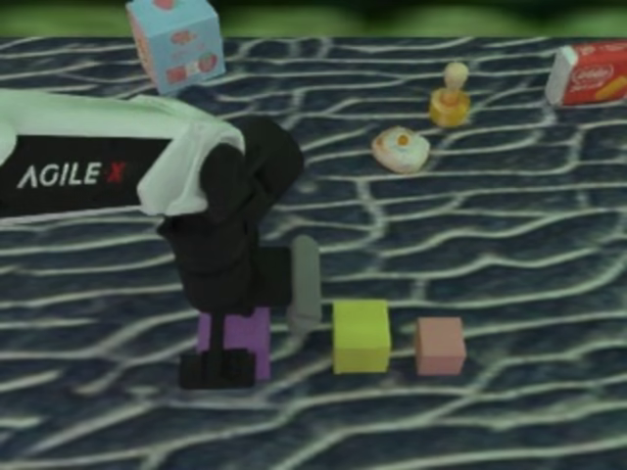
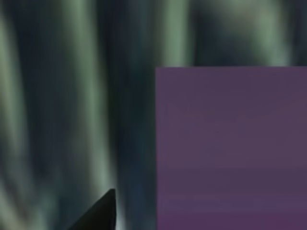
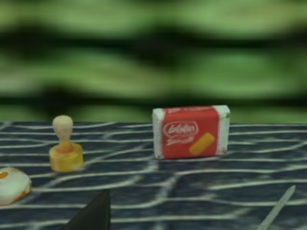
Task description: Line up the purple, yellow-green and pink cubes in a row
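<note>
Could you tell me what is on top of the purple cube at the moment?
The left gripper is over the purple cube, covering most of its top; only the edges show. Whether the fingers touch it is hidden. The yellow-green cube and pink cube have nothing on them.

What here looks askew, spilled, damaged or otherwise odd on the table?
Nothing stands out. The yellow-green cube and pink cube sit flat side by side, apart, with the purple cube roughly in line under the left end effector. The light-blue box, stamp and red packet look intact.
</note>
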`<action>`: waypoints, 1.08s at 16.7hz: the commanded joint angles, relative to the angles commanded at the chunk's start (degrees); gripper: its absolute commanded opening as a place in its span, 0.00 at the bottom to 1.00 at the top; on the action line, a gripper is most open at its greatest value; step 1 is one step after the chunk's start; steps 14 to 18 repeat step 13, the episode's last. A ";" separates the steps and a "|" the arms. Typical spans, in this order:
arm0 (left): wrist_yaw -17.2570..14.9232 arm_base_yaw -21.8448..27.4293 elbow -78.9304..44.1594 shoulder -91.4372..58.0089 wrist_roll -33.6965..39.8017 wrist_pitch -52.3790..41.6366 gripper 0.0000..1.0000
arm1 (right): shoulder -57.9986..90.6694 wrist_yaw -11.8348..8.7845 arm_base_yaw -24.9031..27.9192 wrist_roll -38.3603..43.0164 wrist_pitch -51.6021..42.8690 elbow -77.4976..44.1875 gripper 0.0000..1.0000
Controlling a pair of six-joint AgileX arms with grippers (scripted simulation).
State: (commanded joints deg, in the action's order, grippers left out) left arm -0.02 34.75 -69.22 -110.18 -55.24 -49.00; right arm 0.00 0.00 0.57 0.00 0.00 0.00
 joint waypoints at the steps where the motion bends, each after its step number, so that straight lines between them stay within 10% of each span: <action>1: 0.00 0.00 0.00 0.00 0.00 0.00 1.00 | 0.00 0.00 0.00 0.00 0.00 0.00 1.00; 18: 0.03 -1.14 -10.03 5.18 0.20 -15.16 1.00 | 0.00 0.00 0.00 0.00 0.00 0.00 1.00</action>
